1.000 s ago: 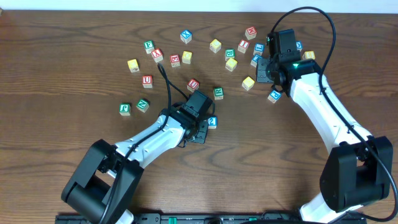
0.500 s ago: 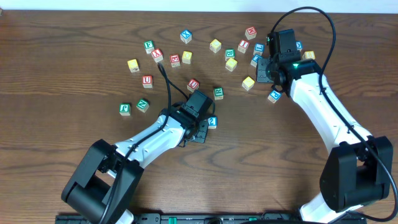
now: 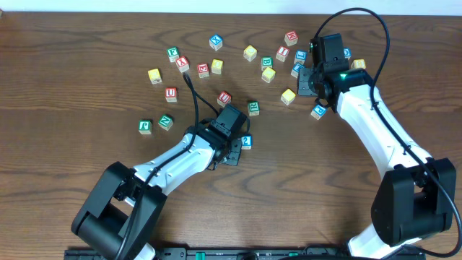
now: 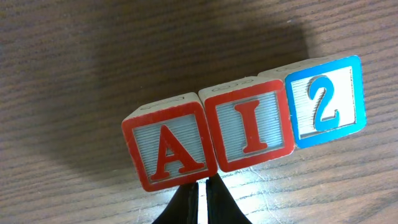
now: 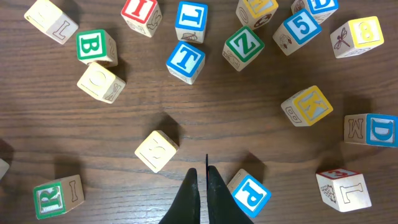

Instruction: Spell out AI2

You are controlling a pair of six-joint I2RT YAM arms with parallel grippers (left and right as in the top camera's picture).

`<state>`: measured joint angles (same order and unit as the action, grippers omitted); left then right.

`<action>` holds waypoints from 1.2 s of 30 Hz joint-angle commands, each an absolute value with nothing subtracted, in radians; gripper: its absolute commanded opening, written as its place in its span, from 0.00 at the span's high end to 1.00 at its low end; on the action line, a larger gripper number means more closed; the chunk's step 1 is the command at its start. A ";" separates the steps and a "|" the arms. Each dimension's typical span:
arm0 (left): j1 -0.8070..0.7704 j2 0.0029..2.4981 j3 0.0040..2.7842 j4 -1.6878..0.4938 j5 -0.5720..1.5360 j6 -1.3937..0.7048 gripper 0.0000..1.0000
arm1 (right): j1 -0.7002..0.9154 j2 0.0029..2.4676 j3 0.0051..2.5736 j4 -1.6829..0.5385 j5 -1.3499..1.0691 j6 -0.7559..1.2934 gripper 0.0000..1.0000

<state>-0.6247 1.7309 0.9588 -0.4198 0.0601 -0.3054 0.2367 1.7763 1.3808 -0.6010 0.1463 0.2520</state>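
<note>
Three wooden cubes stand touching in a row on the table in the left wrist view: a red A [image 4: 168, 146], a red I [image 4: 252, 127] and a blue 2 [image 4: 324, 102], reading AI2. My left gripper [image 4: 202, 185] is shut and empty, its tips just in front of the seam between A and I. From overhead the left gripper [image 3: 232, 149] covers A and I; only the 2 [image 3: 247, 141] shows beside it. My right gripper [image 5: 202, 172] is shut and empty, raised over bare wood between a yellow block [image 5: 157, 150] and a blue P block [image 5: 250, 193]. Overhead, the right gripper [image 3: 307, 88] is at the upper right.
Several loose letter blocks lie scattered across the far half of the table, from a green pair [image 3: 155, 124] at the left to a yellow one [image 3: 358, 65] at the right. A red block [image 3: 224, 98] and a green block [image 3: 253, 107] lie just beyond the left gripper.
</note>
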 commanded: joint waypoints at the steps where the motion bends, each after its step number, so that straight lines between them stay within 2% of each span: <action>1: -0.622 1.736 0.948 -0.420 0.040 -0.282 0.93 | 0.237 1.759 1.399 -0.598 0.143 0.246 0.99; 20: -0.623 1.694 0.948 -0.492 0.075 -0.290 0.93 | 0.237 1.759 1.399 -0.596 0.144 0.246 0.99; 30: -0.617 1.357 0.949 -0.492 -0.013 -0.289 0.93 | 0.237 1.759 1.399 -0.598 0.144 0.245 0.99; 36: -0.544 1.217 0.949 -0.492 -0.053 -0.259 0.91 | 0.237 1.739 1.399 -0.599 0.147 0.227 0.99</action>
